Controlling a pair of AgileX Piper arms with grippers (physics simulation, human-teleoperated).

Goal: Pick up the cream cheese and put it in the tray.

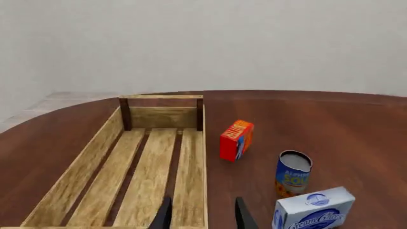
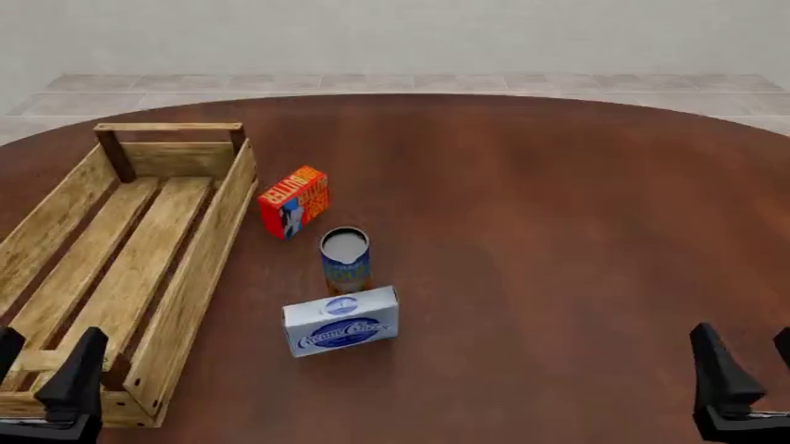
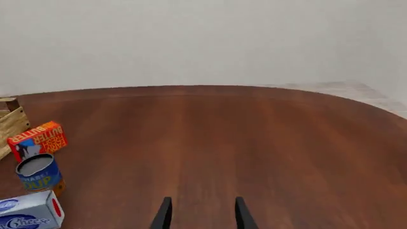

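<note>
Both grippers sit low at the near edge of the front view, well apart from each other, one at each bottom corner. The left gripper (image 2: 43, 370) shows two dark fingers (image 2: 77, 368) pointing up and forward, spread with a clear gap between them and nothing held; the outer one is cut by the picture's left edge. The right gripper (image 2: 753, 365) mirrors it at the far right, its fingers (image 2: 716, 365) likewise parted and empty, the outer one clipped by the frame. In each wrist view only the two dark fingertips (image 1: 164, 217) (image 3: 164, 214) rise from the lower edge, parallel, with open space between them.
</note>
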